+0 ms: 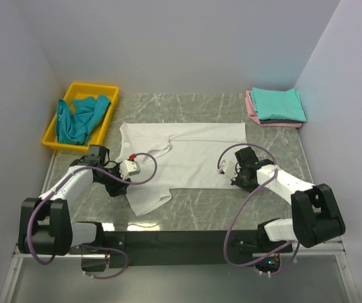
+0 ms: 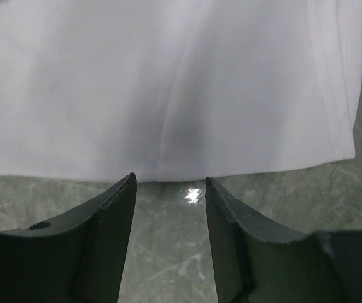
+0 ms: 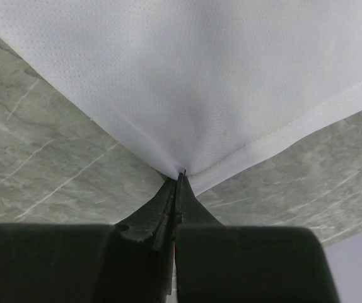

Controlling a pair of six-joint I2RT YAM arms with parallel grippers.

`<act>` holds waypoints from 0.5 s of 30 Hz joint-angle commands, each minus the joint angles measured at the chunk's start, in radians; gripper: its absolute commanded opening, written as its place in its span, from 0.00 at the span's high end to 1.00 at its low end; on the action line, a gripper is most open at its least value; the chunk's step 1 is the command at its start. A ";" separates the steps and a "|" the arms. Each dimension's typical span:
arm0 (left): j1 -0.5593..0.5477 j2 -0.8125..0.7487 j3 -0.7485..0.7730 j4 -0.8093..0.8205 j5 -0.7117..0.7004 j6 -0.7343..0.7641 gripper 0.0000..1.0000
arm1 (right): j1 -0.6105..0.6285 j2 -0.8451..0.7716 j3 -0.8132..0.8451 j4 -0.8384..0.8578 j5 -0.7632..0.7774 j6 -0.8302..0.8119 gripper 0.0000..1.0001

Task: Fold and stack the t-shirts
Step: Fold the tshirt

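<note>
right gripper [image 3: 180, 174] is pinched tight on a corner of the white t-shirt [image 3: 219, 82]; jaws basically flat together w/ just the hem caught at the tips, fabric fanning away from the pinch in the right wrist view; marble counter [image 3: 36, 158] shows on both sides of that corner; can't tell if the corner is lifted or lying flat. left gripper [image 2: 168, 182] is parted to a medium gap w/ nothing btwn the fingers [image 2: 115, 208]; tips sit right at the shirt's near edge, bare counter w/ a light glare in the gap; can't tell if they actually touch the cloth.

from the top cam the white t-shirt is spread mostly flat across the middle of the counter, long way running left to right; right gripper is at its near right corner, left gripper at its left end, beside a flap of the shirt that reaches down toward the arm bases; a few creases in the left half.

further out: yellow tray [image 1: 50, 140] in the far left corner, teal t-shirt [image 1: 80, 117] bunched up inside it, unfolded. far right corner has a folded teal t-shirt [image 1: 280, 104] lying on top of a folded pink t-shirt [image 1: 251, 106]; only a strip of the pink one peeks out along the left and near sides; that stack sits just off the white t-shirt's far right corner, not touching afaict.
</note>
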 commanded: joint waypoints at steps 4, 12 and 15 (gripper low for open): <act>-0.113 -0.006 -0.065 0.186 -0.054 -0.005 0.46 | 0.002 0.012 0.031 -0.007 -0.012 0.002 1.00; -0.143 0.040 -0.105 0.182 -0.135 0.051 0.66 | 0.002 0.005 0.036 -0.014 -0.014 -0.009 1.00; -0.143 -0.003 -0.109 0.115 -0.138 0.088 0.83 | 0.002 -0.011 0.041 -0.029 -0.022 -0.006 1.00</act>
